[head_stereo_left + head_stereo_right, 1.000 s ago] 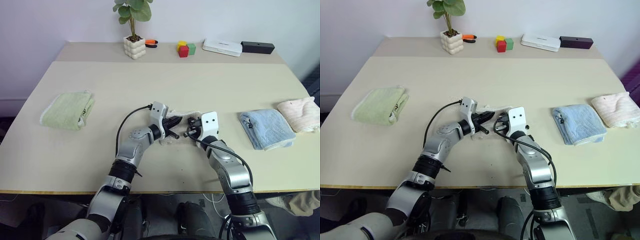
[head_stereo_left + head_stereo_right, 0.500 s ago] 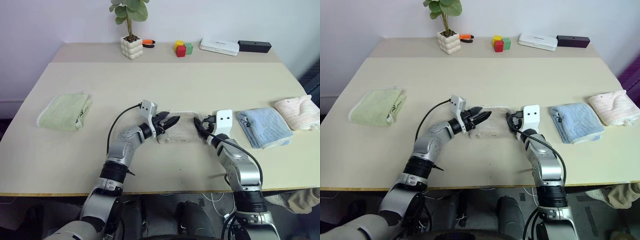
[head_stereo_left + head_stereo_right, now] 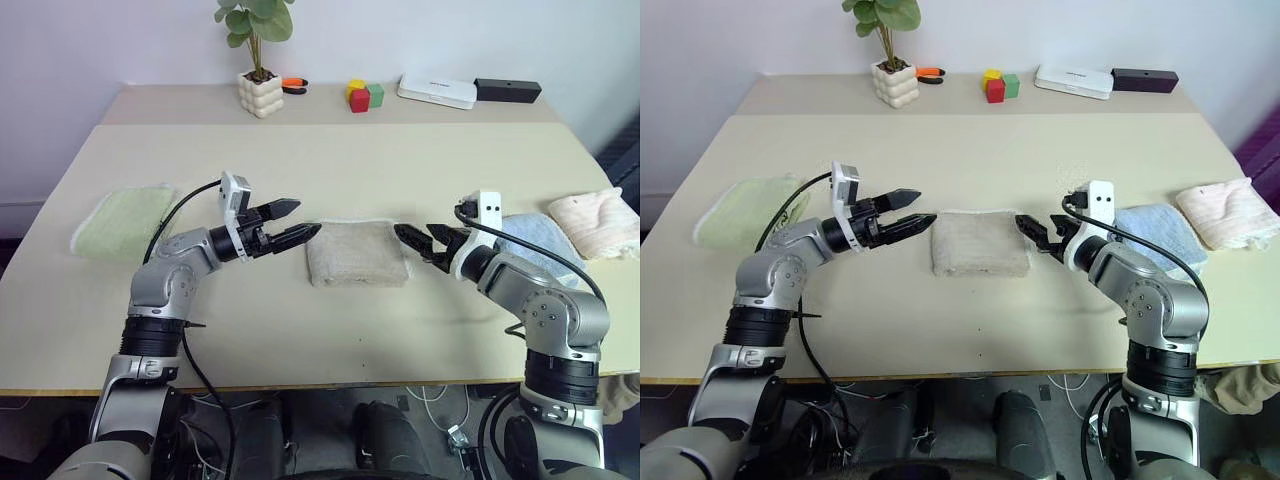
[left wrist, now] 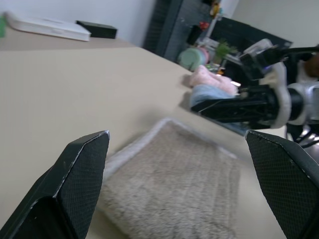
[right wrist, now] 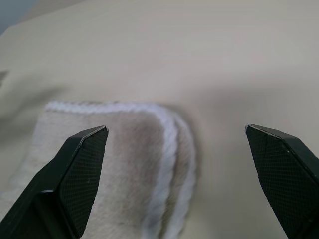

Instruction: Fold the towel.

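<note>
One folded towel lies flat, long axis running left to right

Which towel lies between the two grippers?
The beige towel, folded at mid-table between the open left gripper and right gripper. The green towel lies far left; the blue and pink ones far right.

I see the beige towel at the frame's middle; blue towel crowds my right pincer at centre right
</note>
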